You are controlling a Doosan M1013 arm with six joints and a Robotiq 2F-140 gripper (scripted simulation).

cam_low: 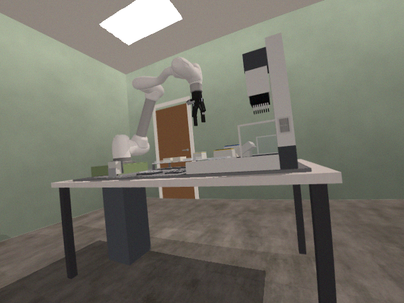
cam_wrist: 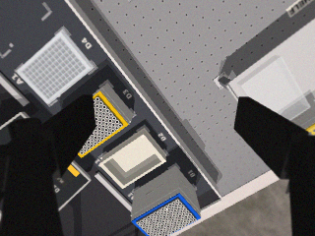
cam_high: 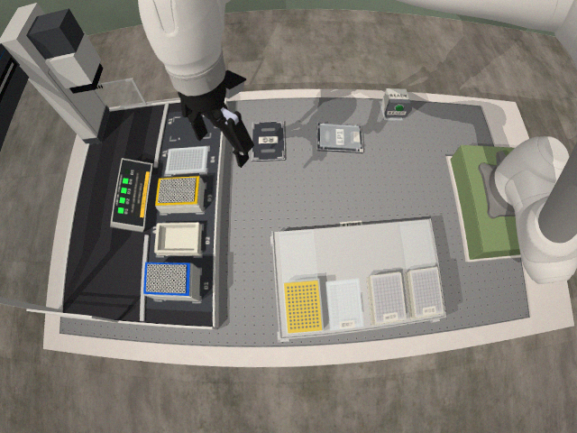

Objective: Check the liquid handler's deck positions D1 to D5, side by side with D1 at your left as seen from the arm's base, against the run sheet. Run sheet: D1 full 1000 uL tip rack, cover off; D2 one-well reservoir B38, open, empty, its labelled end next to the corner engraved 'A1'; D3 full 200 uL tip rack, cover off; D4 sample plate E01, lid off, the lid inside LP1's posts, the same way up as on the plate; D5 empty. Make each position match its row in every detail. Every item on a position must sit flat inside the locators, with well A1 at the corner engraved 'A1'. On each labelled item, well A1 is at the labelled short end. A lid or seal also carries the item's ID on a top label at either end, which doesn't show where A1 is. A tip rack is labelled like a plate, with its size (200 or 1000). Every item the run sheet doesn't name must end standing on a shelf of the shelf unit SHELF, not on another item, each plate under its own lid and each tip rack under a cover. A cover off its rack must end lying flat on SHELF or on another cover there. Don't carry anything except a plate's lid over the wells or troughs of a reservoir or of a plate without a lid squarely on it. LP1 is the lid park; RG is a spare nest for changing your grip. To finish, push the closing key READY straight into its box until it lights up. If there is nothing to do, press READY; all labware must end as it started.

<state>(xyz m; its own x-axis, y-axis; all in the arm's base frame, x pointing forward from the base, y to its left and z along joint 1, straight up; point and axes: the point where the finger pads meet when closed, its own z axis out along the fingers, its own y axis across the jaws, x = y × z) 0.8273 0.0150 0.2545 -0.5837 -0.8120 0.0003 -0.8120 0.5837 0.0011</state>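
Note:
My gripper (cam_high: 218, 140) is open and empty, high above the deck's far end near D5; it also shows in the exterior view (cam_low: 199, 118). On the deck, D1 holds a blue-rimmed tip rack (cam_high: 167, 278) (cam_wrist: 164, 218), cover off. D2 holds an open cream reservoir (cam_high: 178, 238) (cam_wrist: 134, 156). D3 holds a yellow-rimmed tip rack (cam_high: 178, 190) (cam_wrist: 103, 123), partly hidden by a finger in the wrist view. D4 holds a white sample plate (cam_high: 187, 160) (cam_wrist: 54, 69) without a lid. D5 (cam_high: 189, 128) looks bare. A clear lid (cam_high: 340, 136) lies in LP1.
The shelf unit (cam_high: 356, 274) holds a yellow rack (cam_high: 303, 306), a clear item (cam_high: 344, 303) and two lidded plates (cam_high: 388, 297) (cam_high: 425, 290). The RG nest (cam_high: 268, 140) and the READY box (cam_high: 396, 105) stand at the back. The pipetting tower (cam_high: 56, 65) rises at far left.

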